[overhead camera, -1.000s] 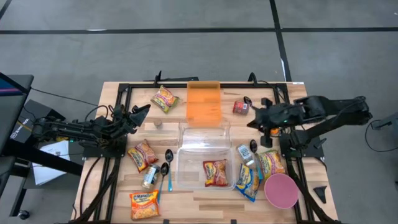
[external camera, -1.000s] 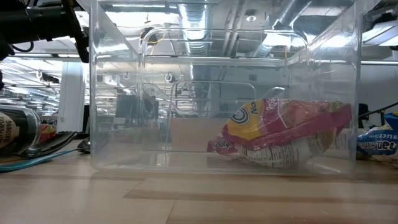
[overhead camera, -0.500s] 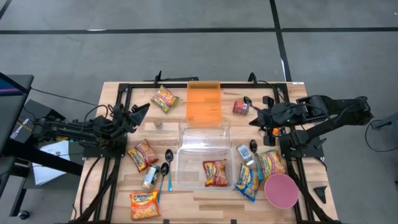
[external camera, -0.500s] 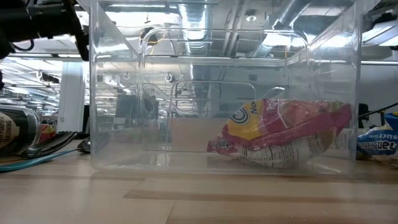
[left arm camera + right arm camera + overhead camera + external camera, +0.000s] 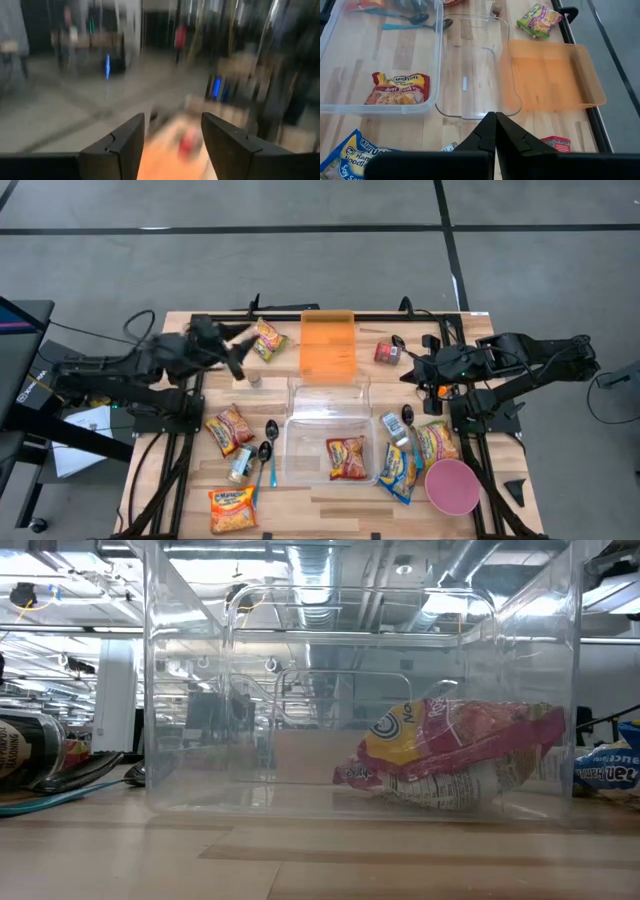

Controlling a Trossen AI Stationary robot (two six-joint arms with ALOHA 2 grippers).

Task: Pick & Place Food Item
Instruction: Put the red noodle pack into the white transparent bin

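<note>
A clear bin (image 5: 300, 448) stands at the table's near middle with one red-yellow noodle packet (image 5: 346, 457) lying flat in it; both show in the low view (image 5: 450, 755). Another noodle packet (image 5: 265, 338) lies flat at the far left, beside an orange tray (image 5: 328, 345). My left gripper (image 5: 238, 348) is open and empty, raised just left of that packet; its wrist view (image 5: 172, 135) is blurred. My right gripper (image 5: 408, 370) is shut and empty, right of the tray and near a red can (image 5: 387, 352). Its closed fingertips show in the right wrist view (image 5: 495, 120).
A clear lid (image 5: 328, 392) lies between the tray and the bin. Noodle packets (image 5: 228, 430) (image 5: 232, 508), a can (image 5: 240, 464) and spoons (image 5: 268, 442) lie left of the bin. More packets (image 5: 398, 470) (image 5: 437, 442) and a pink bowl (image 5: 451, 485) lie to its right.
My left gripper has swung up fast and toward the table's far edge, closer to the far-left noodle packet, and has left the low view. It stays open. No object has moved.
</note>
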